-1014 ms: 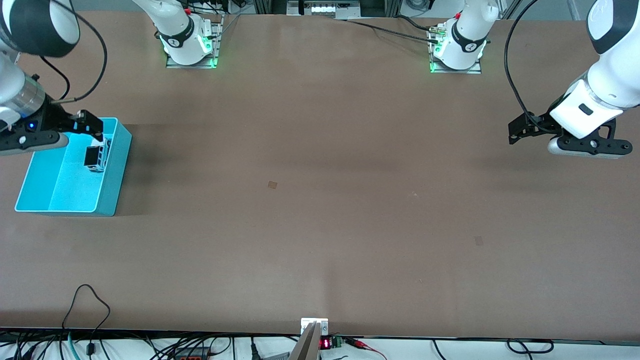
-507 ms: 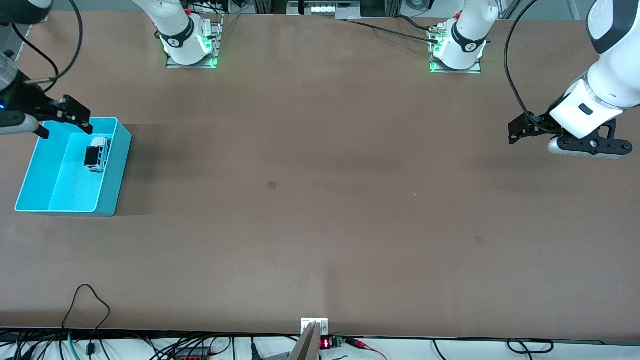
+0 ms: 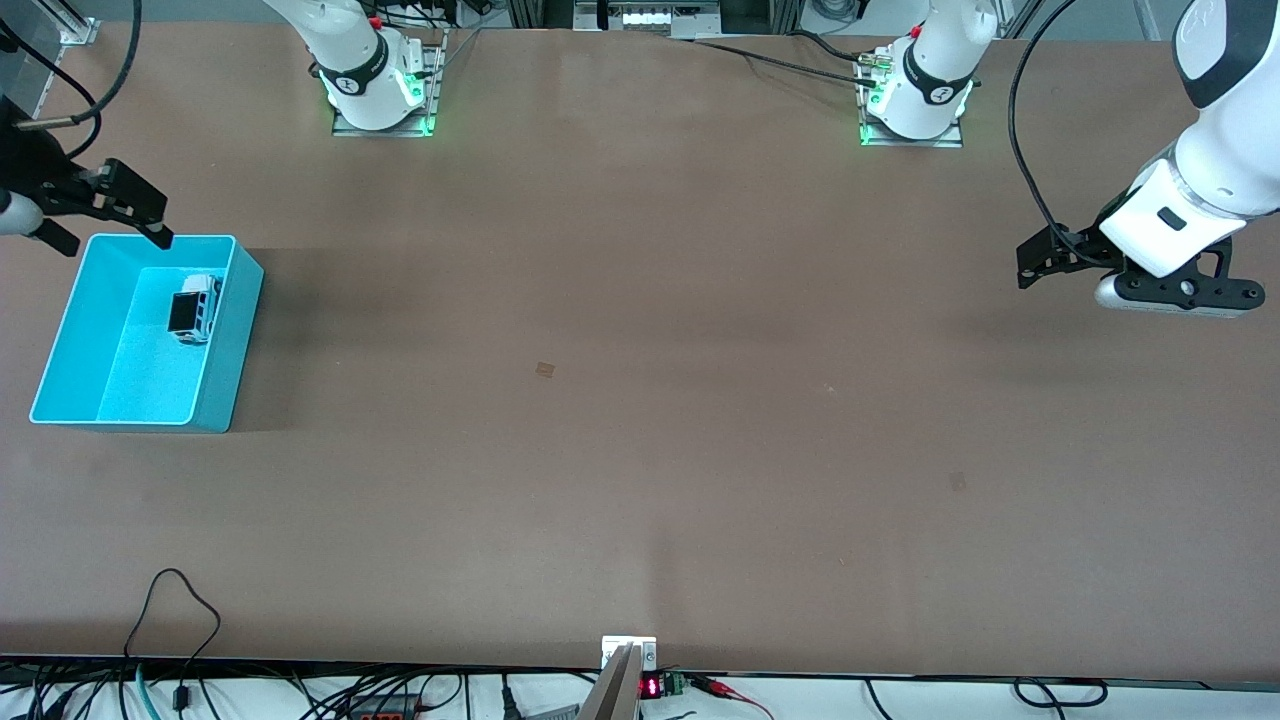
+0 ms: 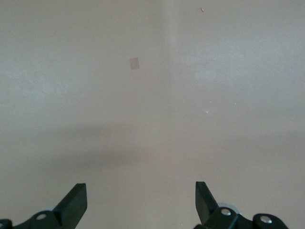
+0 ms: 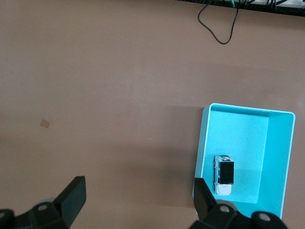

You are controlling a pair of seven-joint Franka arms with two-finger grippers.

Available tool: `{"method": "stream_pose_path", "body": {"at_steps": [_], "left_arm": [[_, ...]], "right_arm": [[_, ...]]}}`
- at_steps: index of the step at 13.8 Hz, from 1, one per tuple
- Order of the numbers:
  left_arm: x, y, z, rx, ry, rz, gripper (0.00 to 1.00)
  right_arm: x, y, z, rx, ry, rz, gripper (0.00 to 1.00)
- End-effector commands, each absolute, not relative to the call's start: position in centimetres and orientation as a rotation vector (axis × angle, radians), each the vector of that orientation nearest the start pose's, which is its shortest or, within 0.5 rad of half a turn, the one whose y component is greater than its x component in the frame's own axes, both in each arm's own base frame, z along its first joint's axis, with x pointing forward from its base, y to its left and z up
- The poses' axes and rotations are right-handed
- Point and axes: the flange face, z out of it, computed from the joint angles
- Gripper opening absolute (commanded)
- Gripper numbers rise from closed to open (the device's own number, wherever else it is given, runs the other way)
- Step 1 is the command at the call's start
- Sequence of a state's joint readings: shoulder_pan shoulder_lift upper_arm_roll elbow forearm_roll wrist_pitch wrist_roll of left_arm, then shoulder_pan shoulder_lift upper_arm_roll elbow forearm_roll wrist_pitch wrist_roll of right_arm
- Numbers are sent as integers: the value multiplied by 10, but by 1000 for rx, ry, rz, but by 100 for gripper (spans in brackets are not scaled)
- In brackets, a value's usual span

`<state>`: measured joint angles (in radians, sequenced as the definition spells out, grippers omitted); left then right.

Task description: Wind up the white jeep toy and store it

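The white jeep toy with its black rear roof lies inside the turquoise bin at the right arm's end of the table, close to one wall. In the right wrist view the jeep rests on the bin floor. My right gripper hangs open and empty over the table beside the bin; its own view shows the gripper with only bare table between its fingers. My left gripper waits open over the left arm's end of the table, with nothing between the jaws of that gripper.
Two small tape patches mark the brown table, one near the middle, another nearer the front camera toward the left arm's end. A black cable loop lies at the table's front edge. The arm bases stand along the back edge.
My right gripper has risen out of the bin and drawn away toward the table's end, leaving the jeep lying in the bin. The left arm has not moved.
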<state>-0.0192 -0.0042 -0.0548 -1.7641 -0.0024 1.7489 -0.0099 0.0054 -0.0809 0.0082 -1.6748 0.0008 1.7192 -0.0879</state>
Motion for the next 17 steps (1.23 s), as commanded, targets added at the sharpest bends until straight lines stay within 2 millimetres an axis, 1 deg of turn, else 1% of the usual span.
{"method": "stream_pose_path", "body": {"at_steps": [1,3,4,5,7,8,9,10,11,12,17], "left_arm": [[561,-44,556,-3146,88,22,100],[560,-44,556,-3144,93,22,100],[560,-44,556,-3144,93,22,100],[560,-45,556,-3146,93,22,100],[560,-46,555,-3145,95,25,100],[560,-46,556,-3146,95,22,100],[560,-46,556,-3146,95,22,100],[560,-46,556,-3145,97,22,100],[560,-46,555,-3144,95,24,100],[560,-47,556,-3144,98,22,100],[560,-48,557,-3144,100,20,100]], "right_arm": [[555,12,644,-3125,-148,-140,100],[566,12,649,-3126,-142,-128,100],[566,12,649,-3126,-118,-130,100],[566,14,648,-3125,-63,-125,100],[566,18,646,-3113,140,-112,100],[565,21,645,-3112,167,-107,100],[564,22,644,-3114,158,-91,100],[564,22,644,-3120,98,-82,100],[563,20,644,-3122,-7,-81,100],[562,17,641,-3124,-20,-55,100],[561,15,641,-3123,-10,-43,100]]}}
